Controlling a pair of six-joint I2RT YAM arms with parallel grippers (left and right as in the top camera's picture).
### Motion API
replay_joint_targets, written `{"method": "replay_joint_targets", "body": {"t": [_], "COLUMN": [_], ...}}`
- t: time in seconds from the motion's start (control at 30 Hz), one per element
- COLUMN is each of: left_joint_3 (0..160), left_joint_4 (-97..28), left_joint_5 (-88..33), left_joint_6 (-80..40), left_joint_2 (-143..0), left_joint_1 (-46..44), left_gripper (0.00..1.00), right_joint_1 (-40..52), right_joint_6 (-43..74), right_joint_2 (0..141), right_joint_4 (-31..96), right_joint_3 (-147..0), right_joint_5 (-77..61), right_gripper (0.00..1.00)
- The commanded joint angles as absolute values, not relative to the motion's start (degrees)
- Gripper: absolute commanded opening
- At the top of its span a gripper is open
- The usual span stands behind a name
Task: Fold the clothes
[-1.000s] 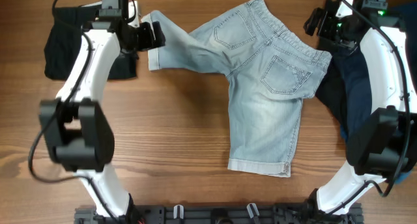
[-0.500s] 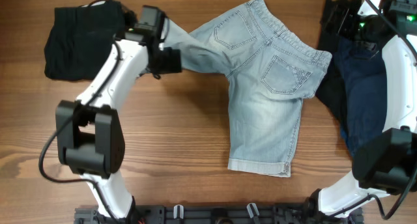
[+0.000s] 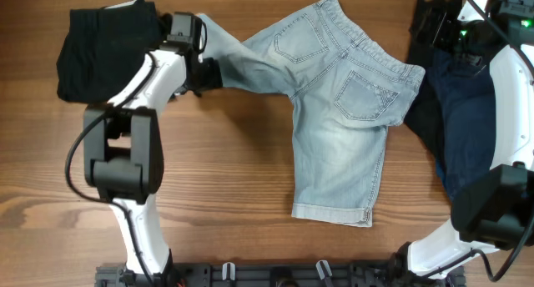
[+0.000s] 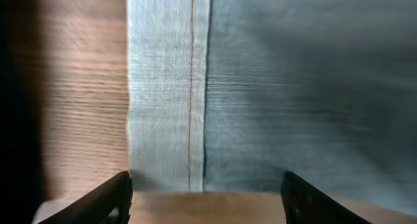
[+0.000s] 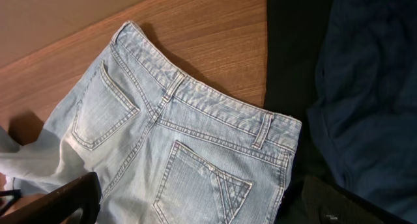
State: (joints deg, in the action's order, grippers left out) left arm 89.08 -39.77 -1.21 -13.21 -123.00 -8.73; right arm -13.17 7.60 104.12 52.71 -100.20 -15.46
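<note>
Your left gripper (image 4: 205,185) hangs over the far-left leg hem (image 4: 169,87) of the denim shorts (image 3: 342,128), which lie pockets-up mid-table, its fingers spread, probably to pinch and fold; your right gripper (image 5: 199,198) waits far right, fingers spread, empty.

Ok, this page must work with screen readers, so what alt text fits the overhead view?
Light-blue denim shorts lie back pockets up on a wooden table, one leg stretched toward the left hand, open at its hem. A black garment lies upper left, dark clothes at right.
</note>
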Motion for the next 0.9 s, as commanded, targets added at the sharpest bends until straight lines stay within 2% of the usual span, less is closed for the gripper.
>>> {"method": "replay_joint_targets", "body": {"t": [0.0, 0.1, 0.17, 0.2, 0.3, 0.57, 0.67, 0.87], "left_joint_3": [89.1, 89.1, 89.1, 89.1, 89.1, 89.1, 89.1, 89.2], "left_joint_4": [-38.4, -36.8, -36.4, -36.7, -40.0, -53.8, -56.8, -63.7], "left_joint_5": [-2.1, -2.1, -2.1, -2.1, -2.1, -2.0, -1.8, -2.4], "left_joint_6": [-14.2, -14.2, -14.4, -14.4, -16.3, -20.7, -21.9, -23.2], "left_joint_2": [-125.0, -126.0, -126.3, -126.3, -126.3, -124.5, -123.6, -123.5], "left_joint_1": [-8.9, -8.9, -8.9, -8.9, -8.9, -8.6, -8.1, -5.8], "left_gripper": [0.76, 0.77, 0.68, 0.55, 0.04, 0.04, 0.07, 0.04], "right_joint_1": [-12.9, -12.9, -12.9, -12.9, -12.9, -12.9, -12.9, -12.9], "right_joint_6": [6.7, 6.3, 6.1, 6.0, 6.0, 6.0, 6.0, 5.9], "right_joint_2": [103.3, 103.3, 103.3, 103.3, 103.3, 103.3, 103.3, 103.3], "right_joint_4": [53.2, 53.5, 53.6, 53.6, 53.8, 53.5, 53.4, 53.6], "right_joint_3": [-100.2, -100.2, -100.2, -100.2, -100.2, -100.2, -100.2, -100.2], "right_joint_5": [-16.6, -16.6, -16.6, -16.6, -16.6, -16.6, -16.6, -16.6], "right_gripper": [1.00, 1.00, 1.00, 1.00, 1.00, 1.00, 1.00, 1.00]}}
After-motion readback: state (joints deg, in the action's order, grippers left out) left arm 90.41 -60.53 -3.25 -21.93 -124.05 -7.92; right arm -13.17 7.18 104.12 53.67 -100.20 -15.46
